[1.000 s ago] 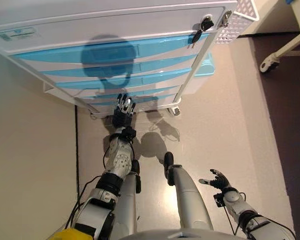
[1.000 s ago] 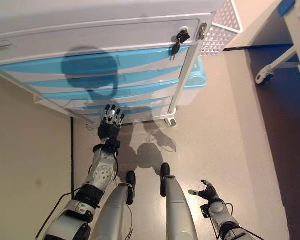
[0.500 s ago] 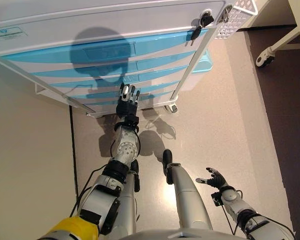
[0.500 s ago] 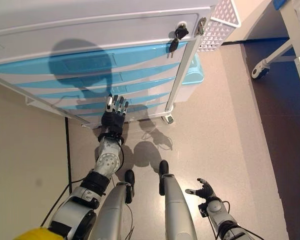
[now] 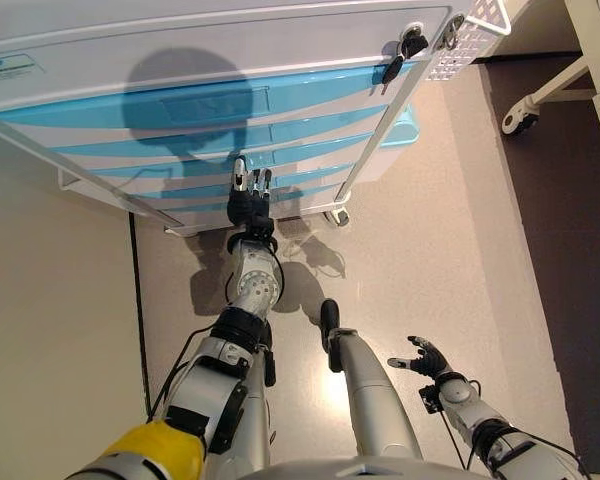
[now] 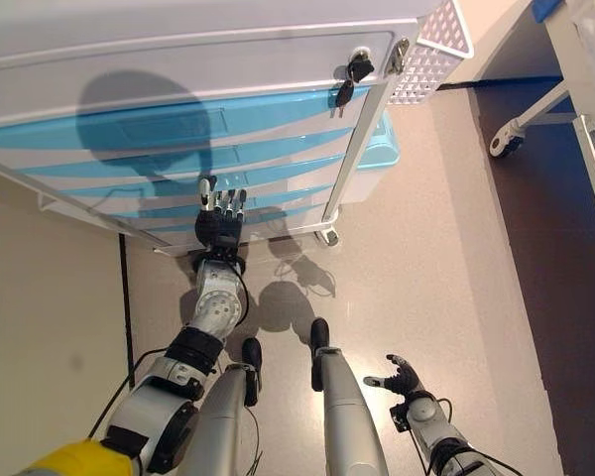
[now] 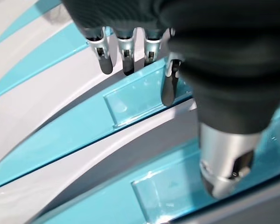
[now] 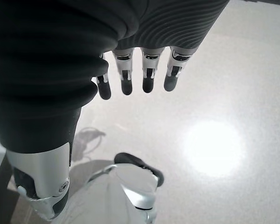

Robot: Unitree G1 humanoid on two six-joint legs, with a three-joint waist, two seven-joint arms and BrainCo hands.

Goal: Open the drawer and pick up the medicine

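Note:
A white cabinet (image 5: 230, 50) has several blue drawers (image 5: 310, 125) stacked down its front, all closed. No medicine shows in any view. My left hand (image 5: 248, 205) is stretched out in front of the lower drawers, fingers straight and open. In the left wrist view its fingers (image 7: 126, 58) hover just off a blue drawer front with a clear label window (image 7: 135, 95), holding nothing. My right hand (image 5: 427, 360) hangs low at the right over the floor, open and empty, its fingers (image 8: 135, 79) relaxed.
A key (image 5: 408, 45) hangs in the lock at the cabinet's top right corner. A white perforated basket (image 5: 470, 40) is fixed to the cabinet's right side. A wheeled frame's caster (image 5: 513, 122) stands on the dark floor at the far right.
My left hand has reached further forward, from near the cabinet's bottom edge up in front of the lower drawers. The right hand has stayed low and open.

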